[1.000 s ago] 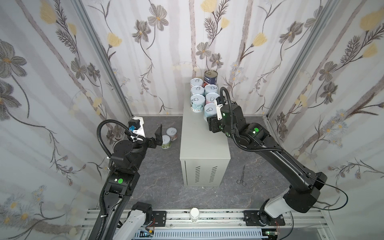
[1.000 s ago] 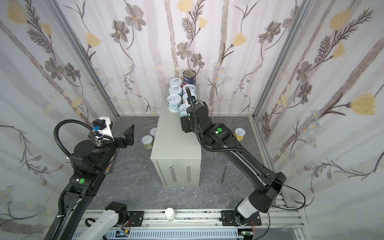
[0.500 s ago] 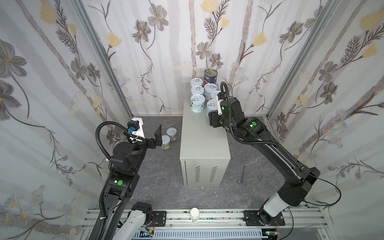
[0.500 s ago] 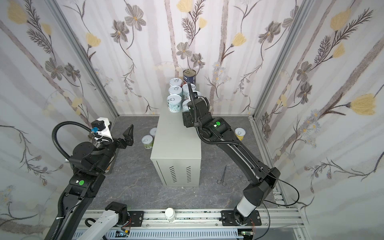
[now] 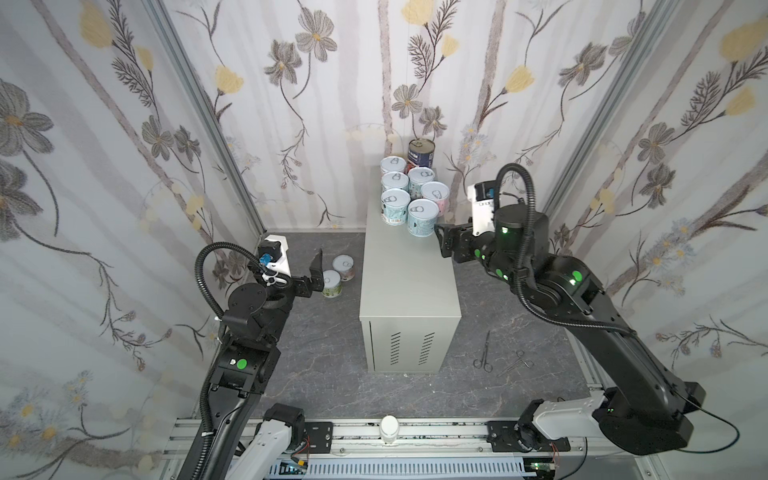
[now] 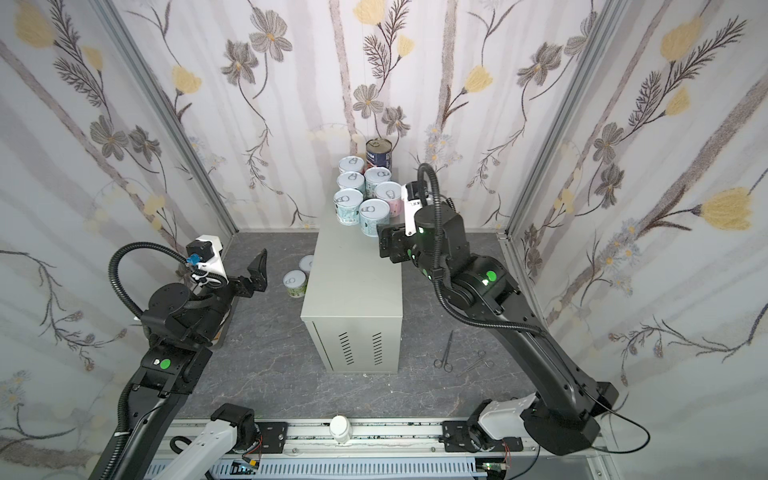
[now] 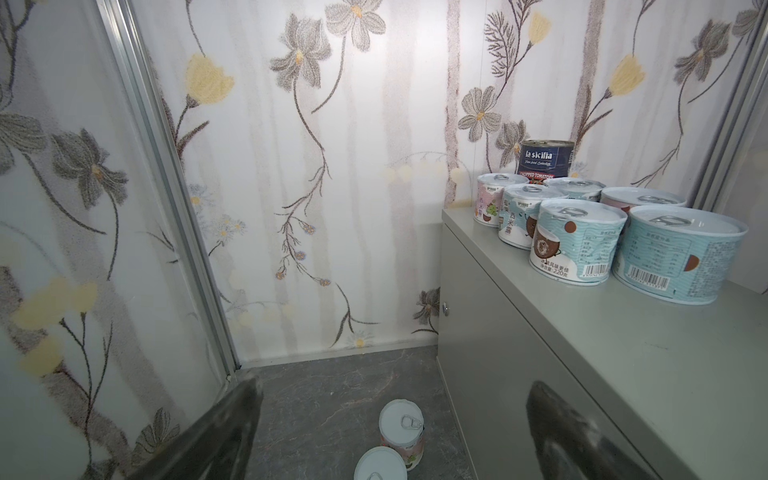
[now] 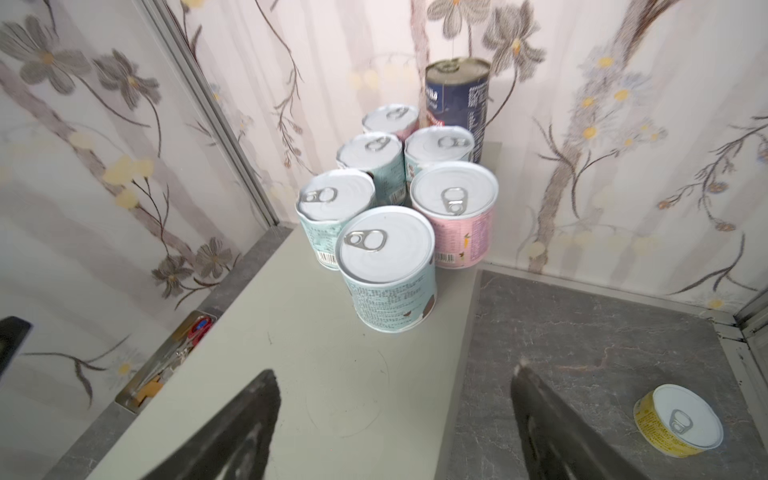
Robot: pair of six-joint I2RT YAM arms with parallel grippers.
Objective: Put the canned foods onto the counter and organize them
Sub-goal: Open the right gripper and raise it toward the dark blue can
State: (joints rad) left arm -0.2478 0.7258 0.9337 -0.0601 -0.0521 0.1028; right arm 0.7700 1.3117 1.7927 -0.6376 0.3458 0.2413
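Note:
Several short canned foods with white pull-tab lids stand grouped at the far end of the grey counter, with a taller dark blue can behind them. The nearest teal can stands free. My right gripper hangs open just short of it, over the counter's right edge, with nothing between its fingers. Two more cans stand on the dark floor left of the counter. My left gripper is open above and beside them. A yellow can sits on the floor to the right.
Scissors and forceps lie on the floor right of the counter's vented end. A shallow tool tray lies by the left wall. Flowered walls close in on three sides, and a metal rail runs along the front.
My right gripper has opened, let go of the teal can at the front of the group, and drawn back toward the right. The left arm has barely moved.

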